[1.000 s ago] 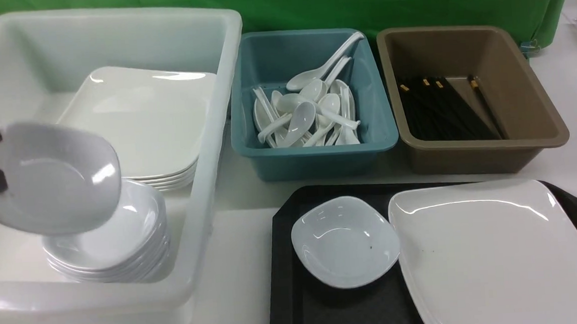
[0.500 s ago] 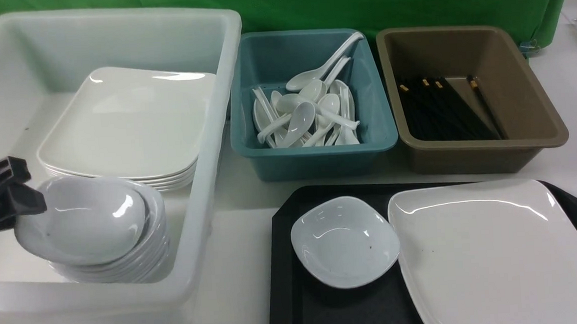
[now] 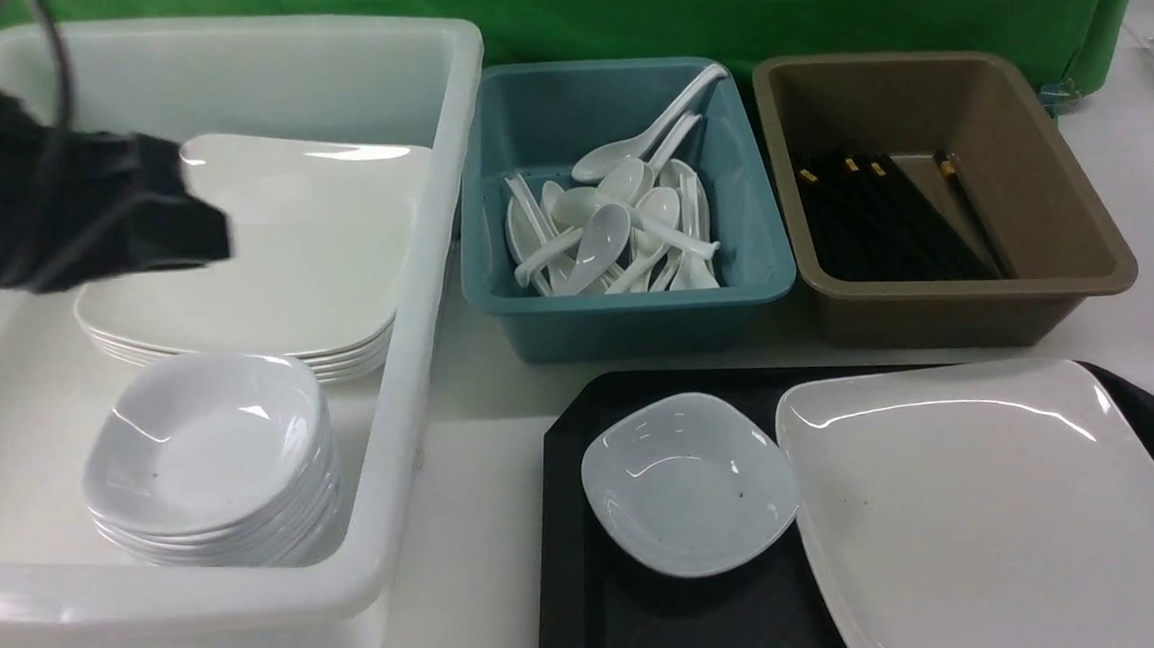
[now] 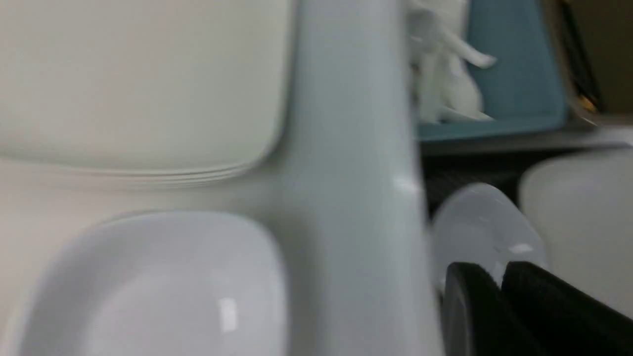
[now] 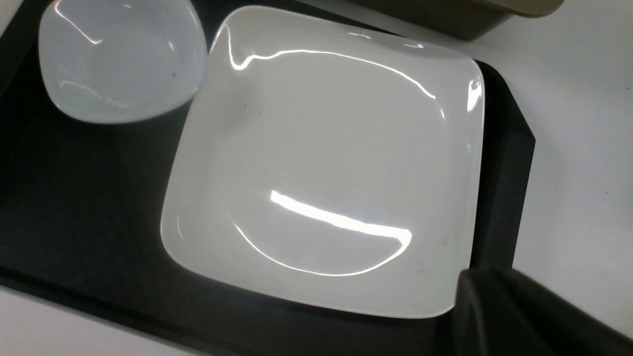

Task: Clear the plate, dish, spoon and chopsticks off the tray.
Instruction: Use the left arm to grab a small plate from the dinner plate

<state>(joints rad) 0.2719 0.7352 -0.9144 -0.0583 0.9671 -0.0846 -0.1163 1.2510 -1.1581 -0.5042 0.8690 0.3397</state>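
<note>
Tray (image 3: 569, 525) at near right of worktop (image 3: 477, 490). On tray: dish (image 3: 689, 482) left, plate (image 3: 989, 509) right, rims meeting. Behind tray, side by side: spoon bin (image 3: 626, 311) left, spoons (image 3: 621, 221) piled in it; chopstick bin (image 3: 977, 310) right, chopsticks (image 3: 882, 225) lying in it. Tub (image 3: 414, 274) at far left; inside, plate stack (image 3: 273, 272) at back, dish stack (image 3: 209, 457) in front.

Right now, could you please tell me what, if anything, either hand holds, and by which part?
Nothing is held: the left hand and the right hand are both shut and empty.
</note>
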